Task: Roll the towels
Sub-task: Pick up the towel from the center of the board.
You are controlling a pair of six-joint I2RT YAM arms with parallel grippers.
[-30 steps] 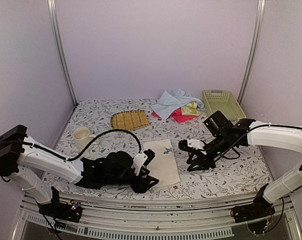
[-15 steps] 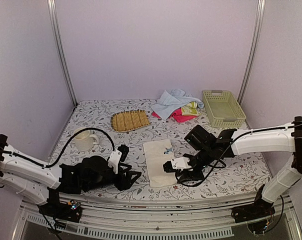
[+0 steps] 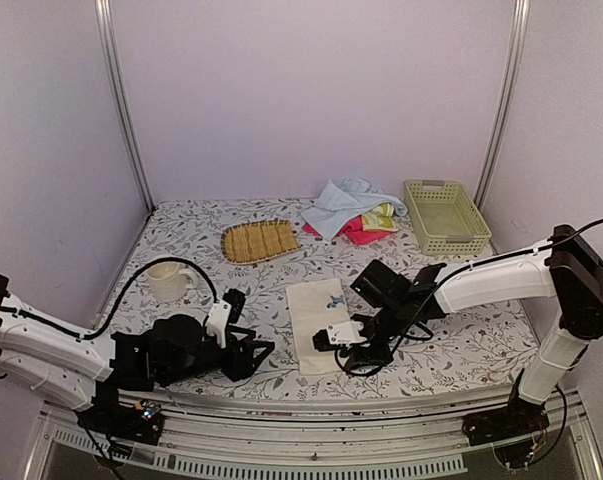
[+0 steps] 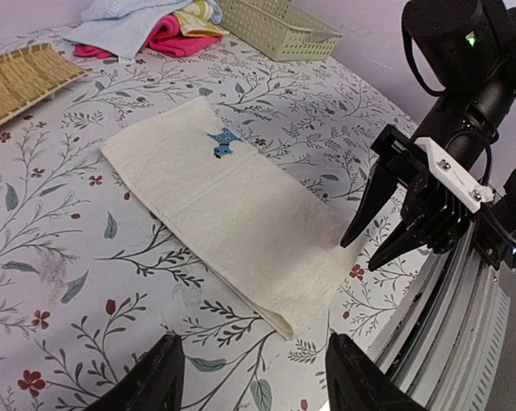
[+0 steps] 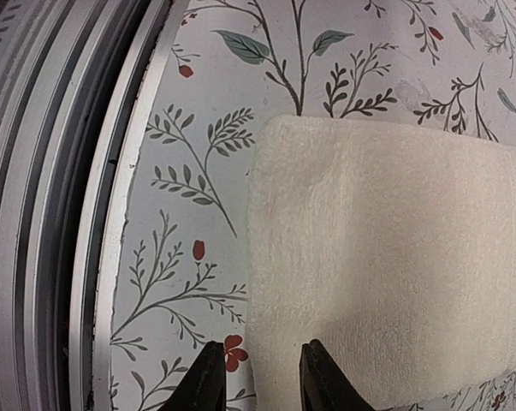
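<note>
Towel (image 3: 319, 322), cream, lies flat just toward 6 o'clock from the centre of the table (image 3: 481, 345), its long side running 12 to 6. Right claw (image 4: 361, 253) hangs at its 5 o'clock corner, jaws a little apart and empty, straddling the hem. Left claw (image 4: 256, 344), jaws wide and empty, hovers at the towel's 8 o'clock. Other towels (image 3: 349, 205) sit heaped at 12. Likely risk: pinching one corner alone could skew the roll, or drag the cloth toward the rail (image 5: 86, 214) at 6.

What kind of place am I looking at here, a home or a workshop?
Probably a robot test booth, not a home: plain walls enclose a floral-clothed table, two arms are bolted to a metal rail, with towels staged as props.
</note>
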